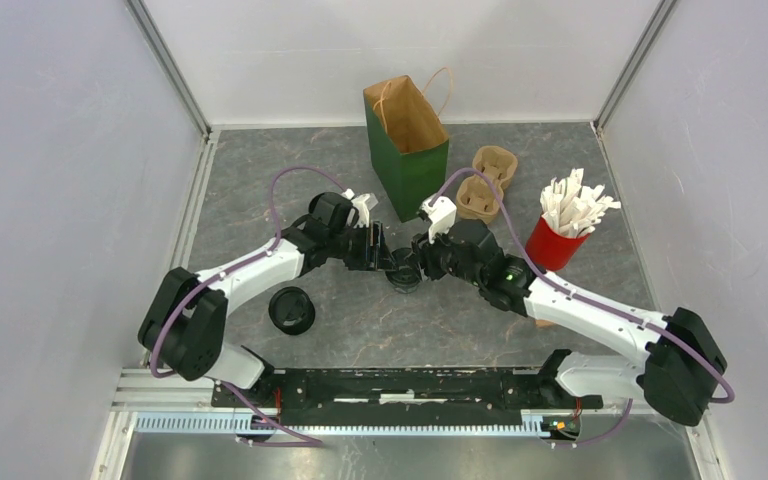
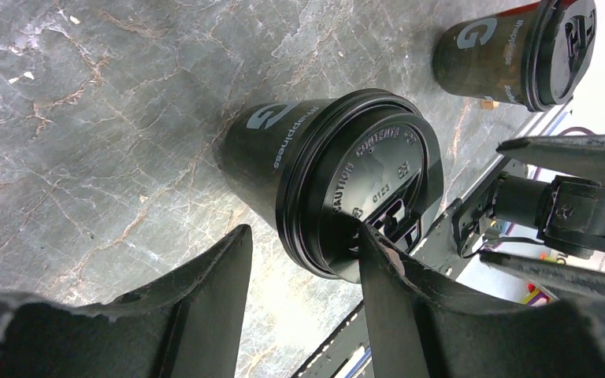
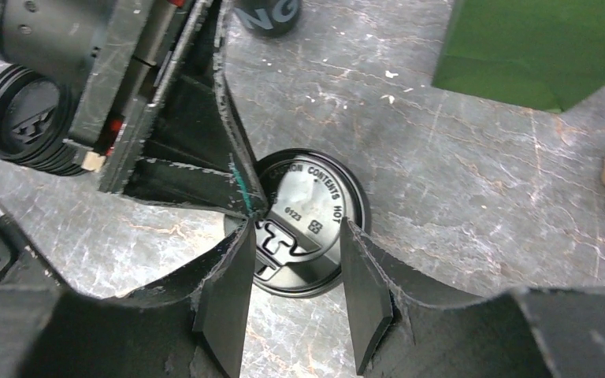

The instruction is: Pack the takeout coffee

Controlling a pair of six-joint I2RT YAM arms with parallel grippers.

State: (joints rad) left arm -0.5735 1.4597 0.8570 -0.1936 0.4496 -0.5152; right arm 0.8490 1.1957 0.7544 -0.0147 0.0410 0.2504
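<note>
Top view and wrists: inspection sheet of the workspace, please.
Surface: grey marbled tabletop, scuffed.
Job's things: one lidded black cup between both grippers; a second cup stands near the left arm; green paper bag upright, open.
Clutter: pulp cup carrier, red cup of white packets.
Grippers: left gripper open, finger at the lid; right gripper part open, short of it.
Cables: purple cables loop along both arms.
Surroundings: plain enclosure walls.

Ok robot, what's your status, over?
Left gripper open at the cup. Right gripper near its lid, no grip yet. Tight squeeze between them; bag upright behind.
</note>
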